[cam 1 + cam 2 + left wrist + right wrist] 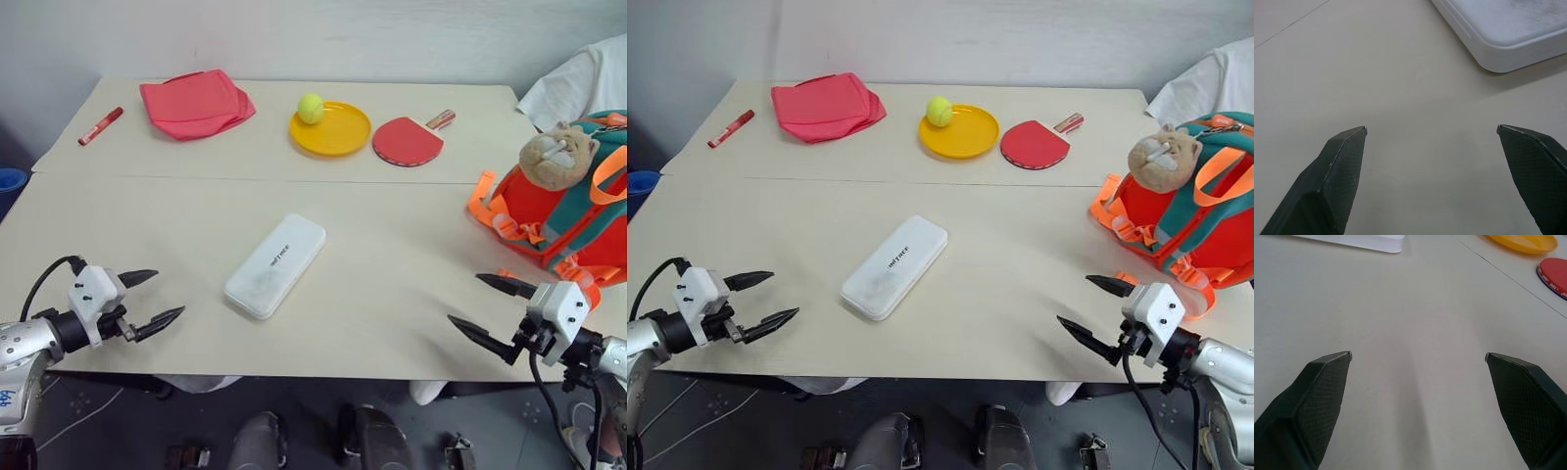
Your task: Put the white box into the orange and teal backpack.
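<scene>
The white box [275, 264] lies flat on the beige table [392, 255], near the middle, with small dark lettering on its lid; a corner of the white box [1508, 34] appears in the left wrist view. The orange and teal backpack [563, 211] stands at the table's right edge, a tan plush animal [556, 155] on its top. My left gripper [155, 298] hovers open over the front left of the table, to the left of the box and apart from it. My right gripper [493, 309] hangs open at the front right, just in front of the backpack, nothing between its fingers.
On the far half of the table lie a folded pink-red cloth [196, 102], a red marker [100, 125], a yellow plate [331, 130] with a tennis ball [311, 108], and a red paddle [409, 140]. A white cloth [578, 83] shows at the back right.
</scene>
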